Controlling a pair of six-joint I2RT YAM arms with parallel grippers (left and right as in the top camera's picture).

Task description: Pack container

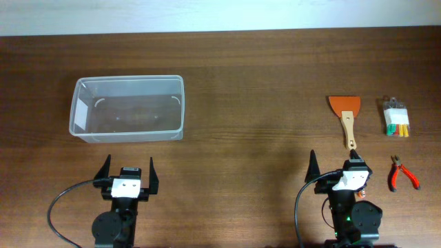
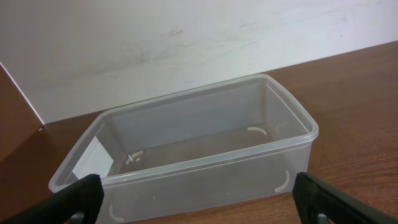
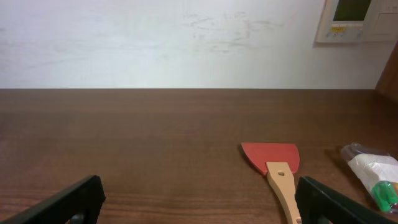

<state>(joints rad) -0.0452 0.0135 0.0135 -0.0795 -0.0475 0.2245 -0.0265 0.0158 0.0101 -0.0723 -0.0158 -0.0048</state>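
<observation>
You get even, soft light and sharp frames; the table [image 1: 269, 138] shows a mild sheen, shadows perhaps faint.

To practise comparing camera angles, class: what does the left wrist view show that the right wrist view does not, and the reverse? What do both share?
Only the left wrist view: the clear container, with nothing in it.
Only the right wrist view: a scraper with a red blade and wooden handle, a clear bag of small items at the right edge, and a wall panel at the top right.
Both: the brown table, the white wall behind it, and that arm's own open fingers at the bottom corners, left gripper and right gripper.
</observation>
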